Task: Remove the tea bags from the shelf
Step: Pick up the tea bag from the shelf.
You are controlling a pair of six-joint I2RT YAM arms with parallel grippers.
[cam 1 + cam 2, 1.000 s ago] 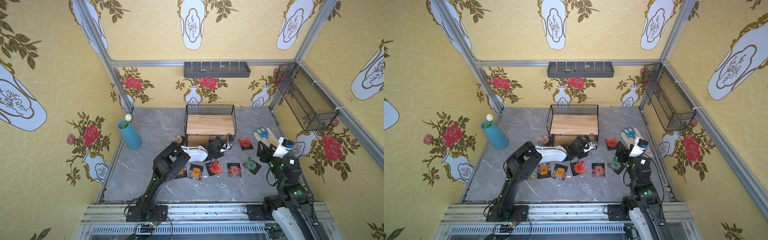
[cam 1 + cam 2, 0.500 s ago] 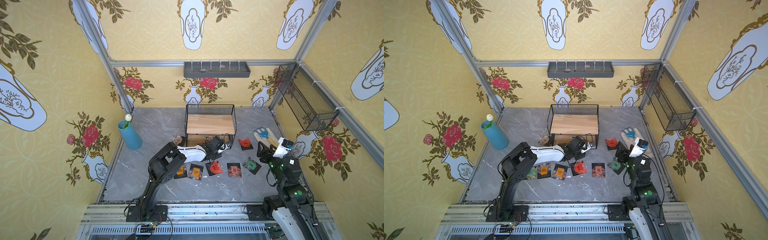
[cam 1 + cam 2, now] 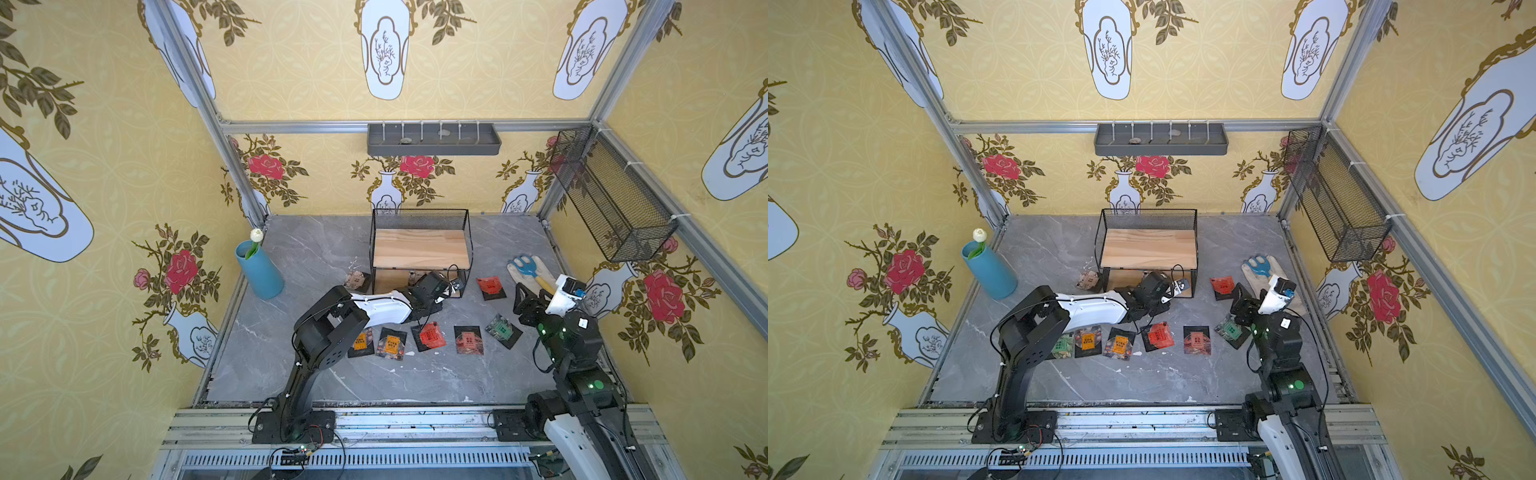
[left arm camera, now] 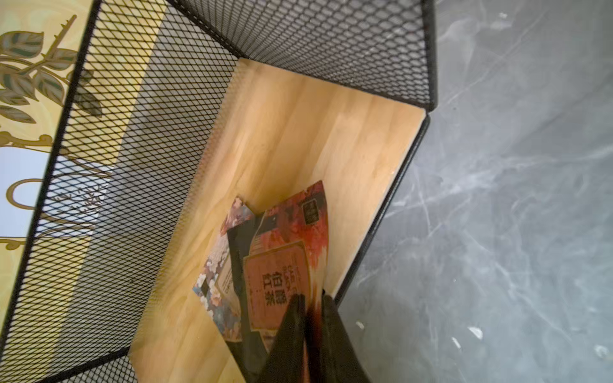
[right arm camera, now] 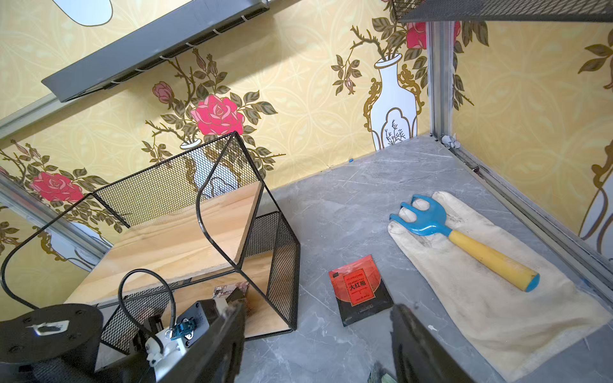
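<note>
Over grey marble tabletop [image 3: 374,382]: clamping left gripper [image 4: 310,305] on red tea bag [image 4: 282,265] inside lower tier of shelf [image 4: 298,116], floral tea bag [image 4: 215,275] just beyond; holding right gripper [image 5: 318,311] spread wide, second red tea bag [image 5: 360,288] ahead.

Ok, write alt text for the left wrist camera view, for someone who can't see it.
The end effector pinches the edge of a red tea bag lying on the wooden board of the shelf, overlapping a floral tea bag. Black mesh walls flank the board; the grey marble table lies beside it.
</note>
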